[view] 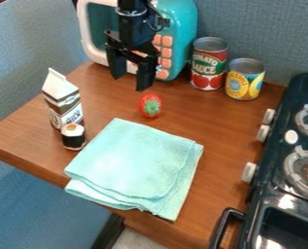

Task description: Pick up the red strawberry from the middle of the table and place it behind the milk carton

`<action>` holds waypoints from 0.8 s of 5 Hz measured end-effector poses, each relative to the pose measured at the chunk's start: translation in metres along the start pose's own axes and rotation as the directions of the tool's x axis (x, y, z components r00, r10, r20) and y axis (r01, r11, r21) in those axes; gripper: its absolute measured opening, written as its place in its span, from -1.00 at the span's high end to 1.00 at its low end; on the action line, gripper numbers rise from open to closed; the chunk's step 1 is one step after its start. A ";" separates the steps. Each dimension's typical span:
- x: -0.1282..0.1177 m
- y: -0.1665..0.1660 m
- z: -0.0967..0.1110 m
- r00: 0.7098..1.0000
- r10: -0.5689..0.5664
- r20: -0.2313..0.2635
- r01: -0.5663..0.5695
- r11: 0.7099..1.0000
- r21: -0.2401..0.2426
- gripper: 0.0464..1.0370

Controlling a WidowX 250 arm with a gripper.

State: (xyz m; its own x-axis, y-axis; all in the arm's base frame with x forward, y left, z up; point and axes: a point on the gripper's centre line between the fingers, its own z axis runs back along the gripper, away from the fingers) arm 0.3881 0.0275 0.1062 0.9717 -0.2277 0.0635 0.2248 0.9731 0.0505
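Wood surface (229, 133) took up the biggest chunk of the scene, with a dark toy stove (303, 83) along the right side, grey knobs facing the wood. Next down in size was the teal microwave (184, 15) at the back, pink buttons and all. The pale teal cloth (136, 160) lay folded over in layers near the front edge, a bit crooked but pretty flat.

The tool (130, 81) hung down in front of the microwave, with its two fingers well apart, so I'd call it fairly wide open. It had hold of nothing, and I couldn't see it touching anything either.

Smaller stuff: a milk carton (64, 104) stood upright on the left, and two cans stood upright at the back, a red can (209, 65) just beside the microwave and a yellow can (245, 80) next to it on the stove side. The sushi (73, 137) sat right in front of the carton; couldn't tell if they touched.

Last and littlest, the strawberry (150, 105) was on the wood between the tool and the cloth, green leafy end facing the camera, and it was the thing nearest the fingertips. Progress-wise, I'd say super early: the berry wasn't gripped or lifted, so pretty much all the handling was left.
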 end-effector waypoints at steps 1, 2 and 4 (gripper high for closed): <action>-0.004 -0.002 -0.017 0.999 0.005 -0.042 -0.006 1.000 -0.015 -0.93; -0.007 -0.008 -0.027 0.995 0.097 0.004 -0.097 0.995 -0.036 -0.93; -0.003 -0.007 -0.018 0.875 0.450 0.179 -0.446 0.893 -0.066 -0.93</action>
State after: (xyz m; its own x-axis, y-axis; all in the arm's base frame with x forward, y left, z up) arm 0.3851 0.0221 0.0876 0.9383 0.2324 0.2562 -0.2276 0.9725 -0.0485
